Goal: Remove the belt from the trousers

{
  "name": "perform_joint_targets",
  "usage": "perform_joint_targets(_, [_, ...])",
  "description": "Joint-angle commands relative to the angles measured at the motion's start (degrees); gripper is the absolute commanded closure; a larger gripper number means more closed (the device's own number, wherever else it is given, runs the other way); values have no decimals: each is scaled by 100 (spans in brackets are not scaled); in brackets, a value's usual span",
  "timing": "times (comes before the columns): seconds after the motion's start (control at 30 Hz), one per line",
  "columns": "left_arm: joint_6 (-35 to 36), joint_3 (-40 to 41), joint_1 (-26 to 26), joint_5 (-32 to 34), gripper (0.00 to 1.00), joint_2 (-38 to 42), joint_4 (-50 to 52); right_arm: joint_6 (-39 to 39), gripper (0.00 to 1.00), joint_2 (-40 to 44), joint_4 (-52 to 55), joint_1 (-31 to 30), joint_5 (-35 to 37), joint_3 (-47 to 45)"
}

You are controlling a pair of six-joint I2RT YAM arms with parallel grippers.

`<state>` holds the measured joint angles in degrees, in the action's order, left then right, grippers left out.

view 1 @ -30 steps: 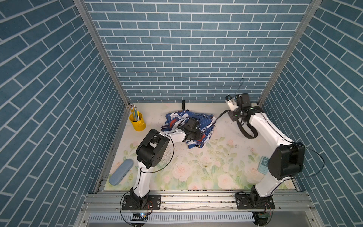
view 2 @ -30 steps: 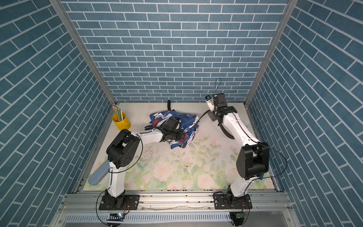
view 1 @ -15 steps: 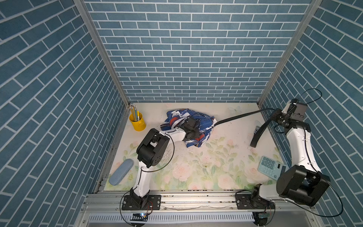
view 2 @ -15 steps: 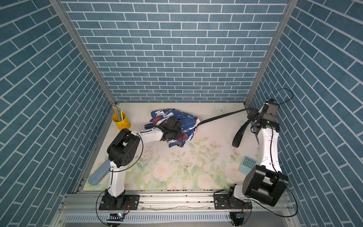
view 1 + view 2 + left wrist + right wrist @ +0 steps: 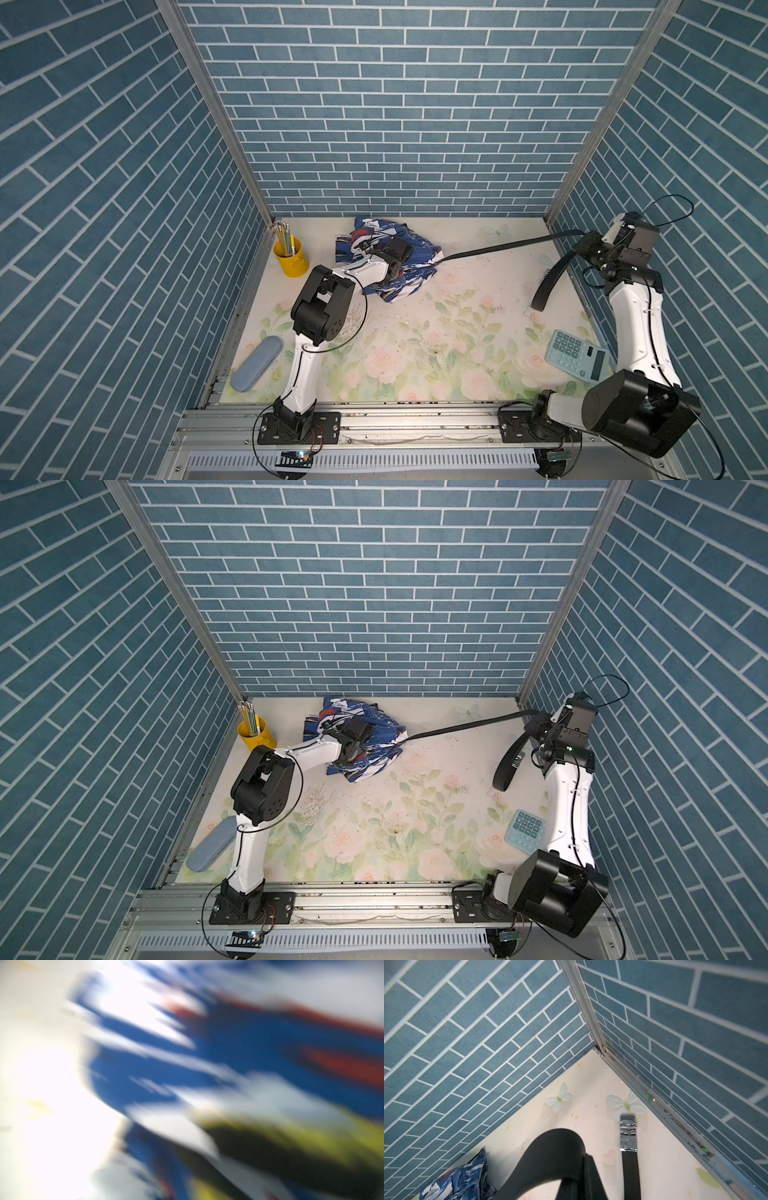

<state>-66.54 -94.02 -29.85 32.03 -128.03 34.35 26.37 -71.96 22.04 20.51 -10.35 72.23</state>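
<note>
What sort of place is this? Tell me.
Probably a robot test booth, not a real room: brick-print panels on metal posts enclose a floral table, with two robot arms bolted to an aluminium rail.

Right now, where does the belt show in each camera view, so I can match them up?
Top view: belt stretched taut from the trousers toward the far right corner, loose end hanging.
Top view: belt, same taut line and hanging end.
Left wrist: too blurred to tell; only trousers print shows.
Right wrist: belt with its silver buckle, near the wall corner.
Shared landmark: the trousers, in every view.
</note>
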Motion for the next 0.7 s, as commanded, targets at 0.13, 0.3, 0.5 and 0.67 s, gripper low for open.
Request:
perform_joint_targets(0.13, [-764,-776,585,1380,100,-1256,3040,611,100,576,-958,642,1194,607])
perform_joint_targets(0.3, [-752,-574,604,1235,100,-1138,2720,1512,100,741,-1426,993,639,555])
perform_joint_targets(0.5, [-812,-545,632,1082,100,-1127,2567,1885,100,569,-1474,1329,69,1273])
perform_joint_targets(0.67, [-675,-612,665,873,100,-1162,2335,1935,100,301,-1305,1471,-348,1844])
